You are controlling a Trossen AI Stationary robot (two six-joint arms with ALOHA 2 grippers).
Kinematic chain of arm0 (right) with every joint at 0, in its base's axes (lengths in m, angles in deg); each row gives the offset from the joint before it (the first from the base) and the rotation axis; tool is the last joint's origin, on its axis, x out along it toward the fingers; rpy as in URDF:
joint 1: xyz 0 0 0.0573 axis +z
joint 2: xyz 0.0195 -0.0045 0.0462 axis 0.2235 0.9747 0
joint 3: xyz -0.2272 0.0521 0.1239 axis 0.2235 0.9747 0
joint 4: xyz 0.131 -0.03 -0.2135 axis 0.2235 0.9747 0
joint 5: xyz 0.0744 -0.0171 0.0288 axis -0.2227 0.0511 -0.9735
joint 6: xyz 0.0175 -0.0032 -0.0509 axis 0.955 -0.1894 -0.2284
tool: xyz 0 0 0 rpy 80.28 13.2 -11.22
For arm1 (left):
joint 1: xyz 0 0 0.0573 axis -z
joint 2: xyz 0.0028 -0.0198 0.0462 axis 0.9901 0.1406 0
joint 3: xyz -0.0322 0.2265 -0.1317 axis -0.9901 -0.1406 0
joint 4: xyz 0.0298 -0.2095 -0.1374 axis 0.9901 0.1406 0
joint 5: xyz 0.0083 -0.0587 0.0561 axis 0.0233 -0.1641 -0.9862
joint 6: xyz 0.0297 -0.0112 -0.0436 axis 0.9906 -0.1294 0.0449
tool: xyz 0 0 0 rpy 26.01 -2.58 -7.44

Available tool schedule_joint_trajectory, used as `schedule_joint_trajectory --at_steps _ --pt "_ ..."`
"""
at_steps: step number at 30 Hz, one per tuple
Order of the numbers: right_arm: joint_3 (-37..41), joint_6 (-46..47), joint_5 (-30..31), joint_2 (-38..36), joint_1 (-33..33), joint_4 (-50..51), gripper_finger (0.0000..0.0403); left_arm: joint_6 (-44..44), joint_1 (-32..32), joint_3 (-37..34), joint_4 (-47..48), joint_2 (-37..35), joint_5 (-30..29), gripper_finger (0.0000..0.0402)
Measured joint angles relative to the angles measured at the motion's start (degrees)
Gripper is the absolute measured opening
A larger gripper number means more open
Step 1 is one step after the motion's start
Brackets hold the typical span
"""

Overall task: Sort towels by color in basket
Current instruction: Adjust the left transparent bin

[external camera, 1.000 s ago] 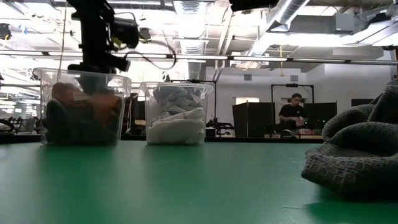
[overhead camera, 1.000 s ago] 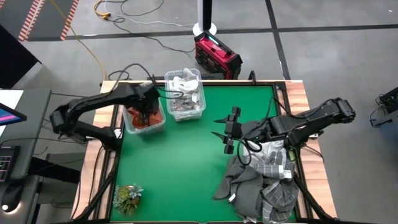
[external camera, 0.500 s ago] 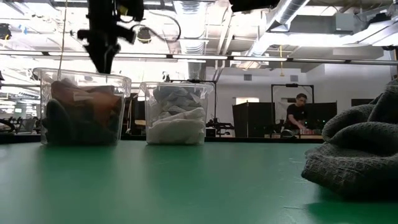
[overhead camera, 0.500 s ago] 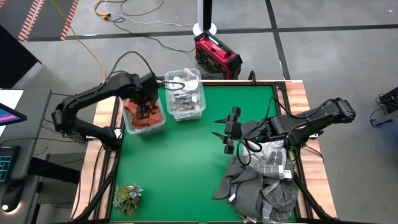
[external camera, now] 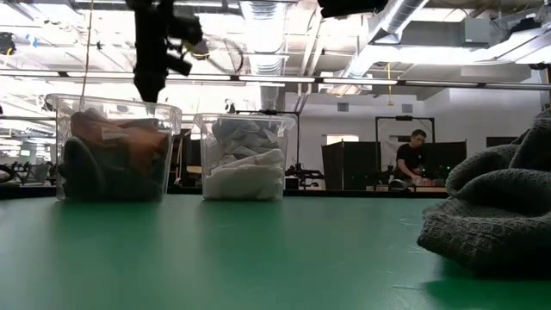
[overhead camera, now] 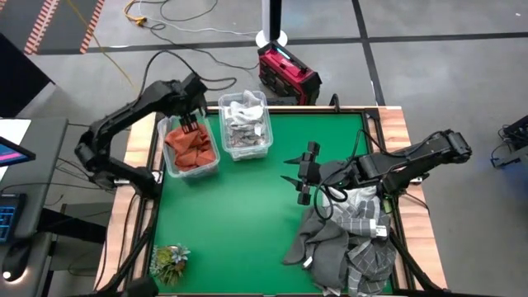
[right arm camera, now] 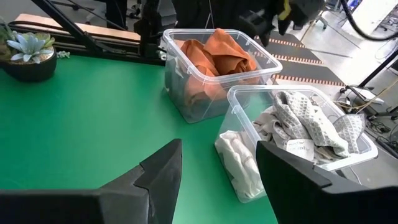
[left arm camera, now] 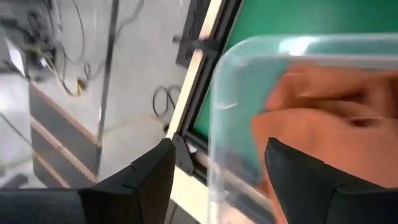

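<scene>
The green felt-topped table with a wooden rim [overhead camera: 247, 223] fills most of the floor space here. On its right side lies a big heap of dark grey and grey plaid cloth towels [overhead camera: 351, 243], loose and rumpled, bulging up at the right edge in the low view [external camera: 499, 215].

Toward the far left corner stand two clear plastic bins, side by side and nearly touching. The left bin [overhead camera: 190, 148] holds the rust-orange towels [right arm camera: 221, 53], bunched up and reaching about to the rim. The bin next to it [overhead camera: 245, 125] holds the white and pale patterned towels [right arm camera: 305, 121].

The left gripper [overhead camera: 188, 122] hangs above the far edge of the orange bin, its fingers [left arm camera: 143, 174] spread apart with nothing between them, clear of the cloth.

The right gripper [overhead camera: 299, 175] is stretched out over the middle of the table, just beside the grey heap, pointing toward the bins; its fingers [right arm camera: 165, 168] also stand apart and empty.

A small green leafy plant in a dark pot [overhead camera: 168, 262] sits at the near left corner, well apart from everything else.

Beyond the table, a person [external camera: 411, 164] is at a workbench far back in the room.
</scene>
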Motion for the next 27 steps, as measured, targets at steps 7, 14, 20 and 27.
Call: schedule_joint_trajectory --at_steps 7,14,20,27 --pt "0.0 -1.1 0.0 0.0 0.1 0.1 0.0234 7.7 -6.0 0.0 -0.6 5.3 5.7 0.0235" --pt "0.0 -1.2 0.0 0.0 0.1 1.0 0.0234 11.3 -8.4 0.0 -0.2 9.7 7.8 0.0206" --pt "0.0 -1.2 0.0 0.0 0.1 0.9 0.0234 13.2 -8.0 0.0 1.9 10.7 8.6 0.0085" --pt "0.0 -1.2 0.0 0.0 0.1 0.9 0.0234 13.9 -7.9 0.2 2.3 10.5 10.0 0.0033"
